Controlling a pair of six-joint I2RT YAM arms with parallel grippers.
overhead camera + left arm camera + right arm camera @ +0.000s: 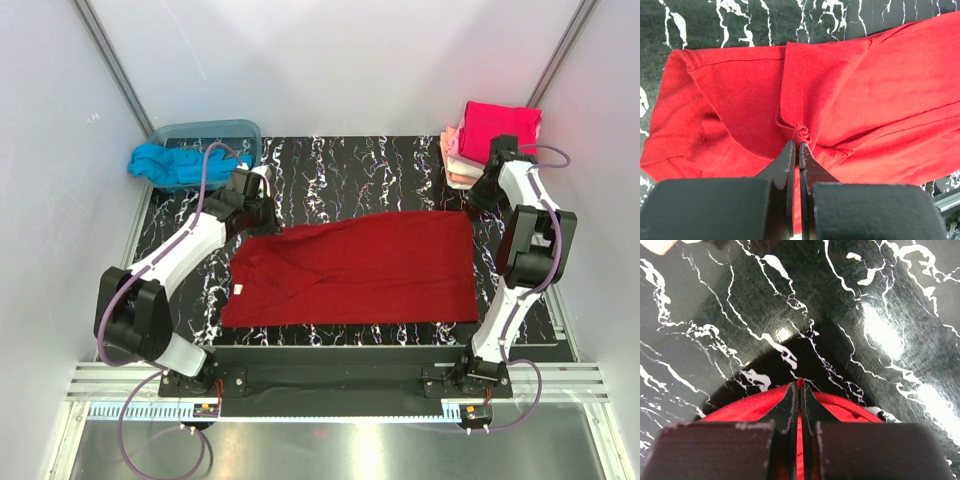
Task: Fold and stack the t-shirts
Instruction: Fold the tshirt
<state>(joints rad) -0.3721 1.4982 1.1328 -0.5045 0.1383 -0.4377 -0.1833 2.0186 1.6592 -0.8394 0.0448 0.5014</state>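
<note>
In the clamped left fingers (786,167) and right fingers (790,407), far edge of dark red t-shirt (360,268).

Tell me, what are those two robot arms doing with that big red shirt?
They look ready to fold it. The dark red t-shirt lies spread on the black marbled table. The left arm has its jaws pinched shut on bunched cloth at the shirt's far left edge. The right arm has its jaws shut on the far right corner. A stack of folded shirts sits at the table's far right, and a turquoise shirt lies in the plastic tub.
</note>
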